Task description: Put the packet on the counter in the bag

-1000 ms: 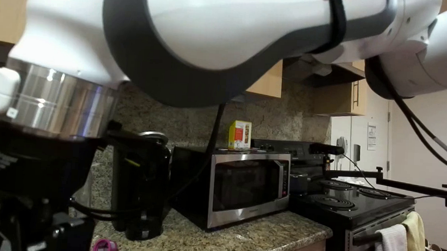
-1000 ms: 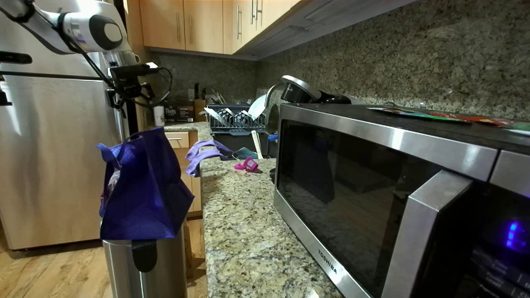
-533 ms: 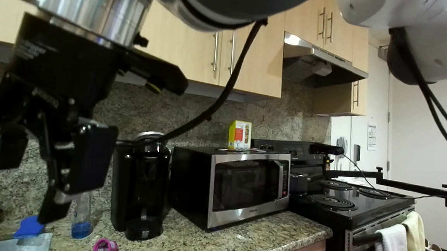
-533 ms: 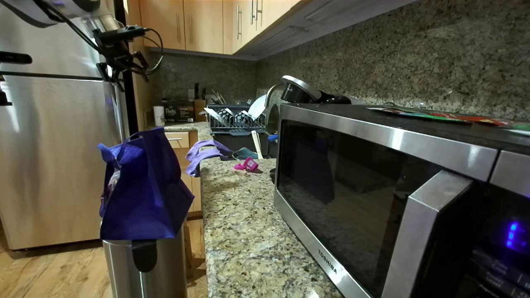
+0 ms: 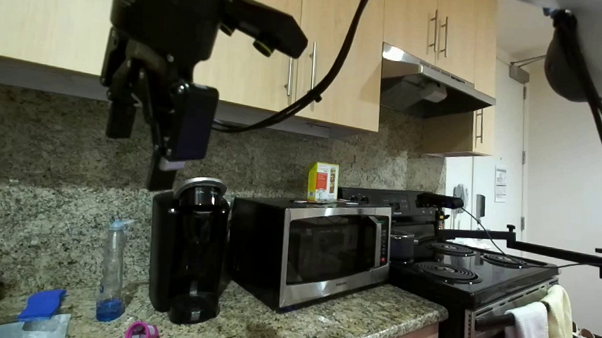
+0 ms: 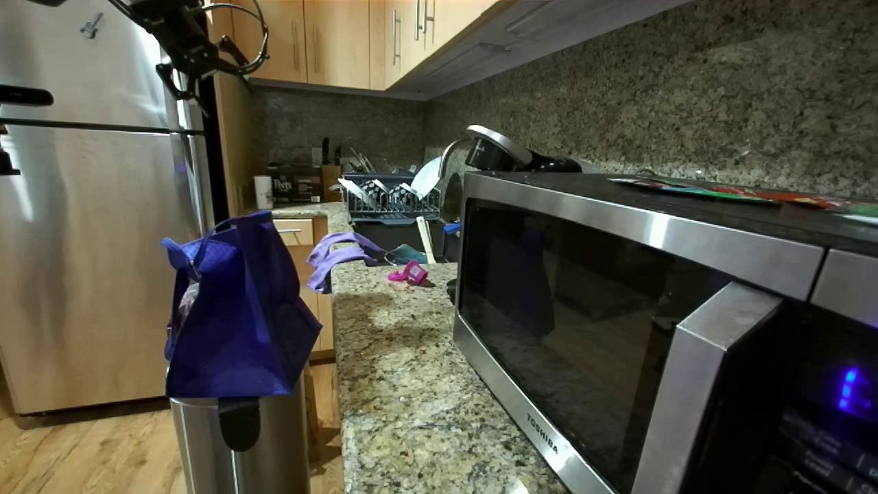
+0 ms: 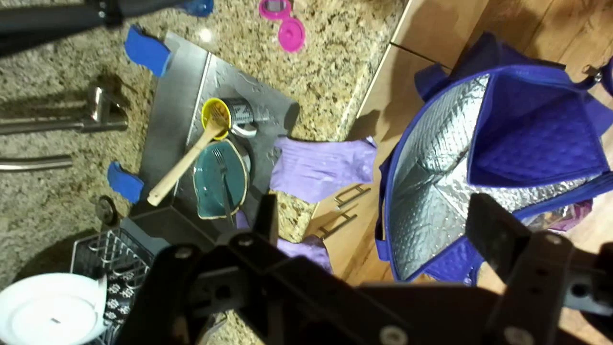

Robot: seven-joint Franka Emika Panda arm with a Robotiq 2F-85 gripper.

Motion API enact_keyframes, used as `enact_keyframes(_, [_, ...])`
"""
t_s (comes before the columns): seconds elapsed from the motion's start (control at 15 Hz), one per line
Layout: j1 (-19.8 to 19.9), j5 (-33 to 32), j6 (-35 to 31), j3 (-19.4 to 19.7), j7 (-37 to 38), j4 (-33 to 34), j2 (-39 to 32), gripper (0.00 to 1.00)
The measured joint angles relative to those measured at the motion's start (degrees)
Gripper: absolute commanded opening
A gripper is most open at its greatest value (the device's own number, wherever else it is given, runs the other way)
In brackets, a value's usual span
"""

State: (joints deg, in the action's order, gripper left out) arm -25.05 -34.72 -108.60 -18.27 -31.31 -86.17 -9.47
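The Robotiq gripper (image 7: 376, 215) is empty, fingers spread wide. In the wrist view, the foil-lined blue bag (image 7: 512, 143) lies at the gripper's two o'clock; the packet I cannot place.

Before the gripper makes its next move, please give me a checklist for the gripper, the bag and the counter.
1. Gripper open: ok, jaws apart.
2. Gripper holding nothing: ok.
3. Bag open: ok, silver lining shows in wrist view.
4. Packet located on the counter: not ok, I cannot identify one.
5. Bag's inside fully visible: not ok, a blue panel covers part.
6. Bag steady on the steel bin: ok.
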Motion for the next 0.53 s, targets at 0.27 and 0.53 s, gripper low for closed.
enact_keyframes(0.27, [0.2,-1.7,5.1,0.3,4.3,0.3,1.6,1.00])
enact_keyframes(0.53, [0.3,-1.7,6.2,0.4,5.5,0.3,1.7,1.00])
